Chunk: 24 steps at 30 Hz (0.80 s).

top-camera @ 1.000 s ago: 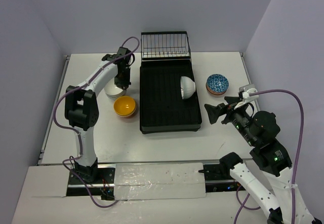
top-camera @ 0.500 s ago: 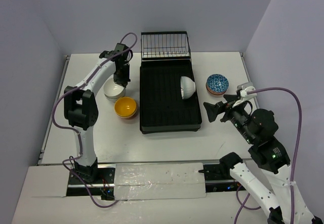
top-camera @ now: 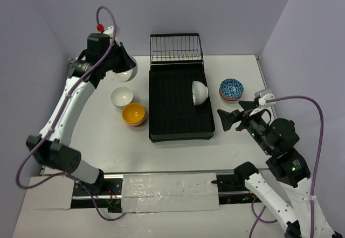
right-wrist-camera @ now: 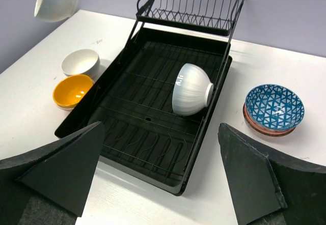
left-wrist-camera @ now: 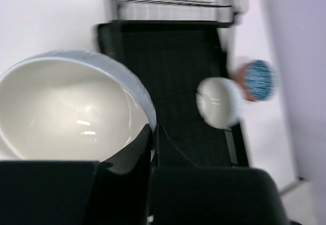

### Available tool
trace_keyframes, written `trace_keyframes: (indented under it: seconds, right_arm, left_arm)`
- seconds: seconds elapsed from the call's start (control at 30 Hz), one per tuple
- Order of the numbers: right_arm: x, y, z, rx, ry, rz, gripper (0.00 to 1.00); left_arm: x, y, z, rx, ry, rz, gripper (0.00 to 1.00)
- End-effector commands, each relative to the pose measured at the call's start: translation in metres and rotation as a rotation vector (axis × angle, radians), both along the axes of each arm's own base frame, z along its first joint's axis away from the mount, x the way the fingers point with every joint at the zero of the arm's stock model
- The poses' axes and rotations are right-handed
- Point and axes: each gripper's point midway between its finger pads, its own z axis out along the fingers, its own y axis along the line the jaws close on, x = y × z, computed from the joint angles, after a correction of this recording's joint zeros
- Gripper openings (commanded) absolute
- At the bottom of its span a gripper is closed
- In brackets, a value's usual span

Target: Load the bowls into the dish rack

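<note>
Bowls are my work, and one plain white bowl (left-wrist-camera: pixel 66 108) is in my left gripper (top-camera: pixel 118 63). The jaws are pinched on its rim with one finger (left-wrist-camera: pixel 133 152) inside the wall. It hangs tilted in the air, off the table (top-camera: pixel 97 141), over the far left part and to the left of the dish rack (top-camera: pixel 178 125).

On the table below, nearer to me, a second white bowl (top-camera: pixel 122 96) stands upright. A yellow-orange bowl (top-camera: pixel 133 113) sits just beside it, close to the rack's left wall.

My right gripper (top-camera: pixel 233 114) is spread wide and holds nothing. It hovers over the table just off the rack's near right corner, pointing toward the rack.

Inside the tray a third white bowl (right-wrist-camera: pixel 191 89) lies on its side against the right wall. The raised wire basket (top-camera: pixel 176 48) stands at the rack's far end. Right of the rack, apart from it, a blue patterned bowl (right-wrist-camera: pixel 274 107) sits upright, nested on a reddish one.
</note>
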Motion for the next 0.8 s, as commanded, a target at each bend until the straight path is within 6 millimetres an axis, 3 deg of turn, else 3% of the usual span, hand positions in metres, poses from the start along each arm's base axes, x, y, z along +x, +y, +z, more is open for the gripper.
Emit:
trace_keyframes:
  seconds: [0.0,0.03,0.07,0.1,0.13,0.17,0.2,0.4,0.5,0.77]
  right_arm:
    - [-0.008,0.002,0.028,0.048,-0.093,0.024,1.0]
    - [-0.009,0.002,0.031,0.052,-0.1,0.03,1.0]
    - [-0.01,0.003,0.033,0.052,-0.103,0.038,1.0]
    - [-0.012,0.005,0.034,0.051,-0.104,0.053,1.0]
    - [-0.013,0.005,0.036,0.053,-0.106,0.055,1.0]
    - [-0.014,0.005,0.038,0.054,-0.107,0.06,1.0]
    - [-0.015,0.005,0.039,0.054,-0.109,0.063,1.0]
    - [-0.021,0.001,0.042,0.049,-0.103,0.058,1.0]
    - [-0.023,-0.001,0.043,0.046,-0.104,0.05,1.0]
    - [-0.026,-0.005,0.045,0.042,-0.108,0.04,1.0]
  left_arm:
    - [-0.017,-0.053,0.059,-0.309,-0.188,-0.199,0.0]
    - [-0.026,-0.067,0.081,-0.387,-0.257,-0.26,0.0]
    - [-0.03,-0.073,0.084,-0.42,-0.276,-0.291,0.0]
    - [-0.034,-0.079,0.071,-0.457,-0.246,-0.305,0.0]
    - [-0.04,-0.084,0.072,-0.488,-0.256,-0.332,0.0]
    - [-0.047,-0.095,0.086,-0.539,-0.32,-0.405,0.0]
    - [-0.052,-0.102,0.072,-0.565,-0.303,-0.438,0.0]
    - [-0.083,-0.154,0.052,-0.625,-0.337,-0.67,0.0]
    - [-0.085,-0.172,0.036,-0.668,-0.326,-0.719,0.0]
    - [-0.067,-0.199,-0.014,-0.739,-0.262,-0.763,0.0]
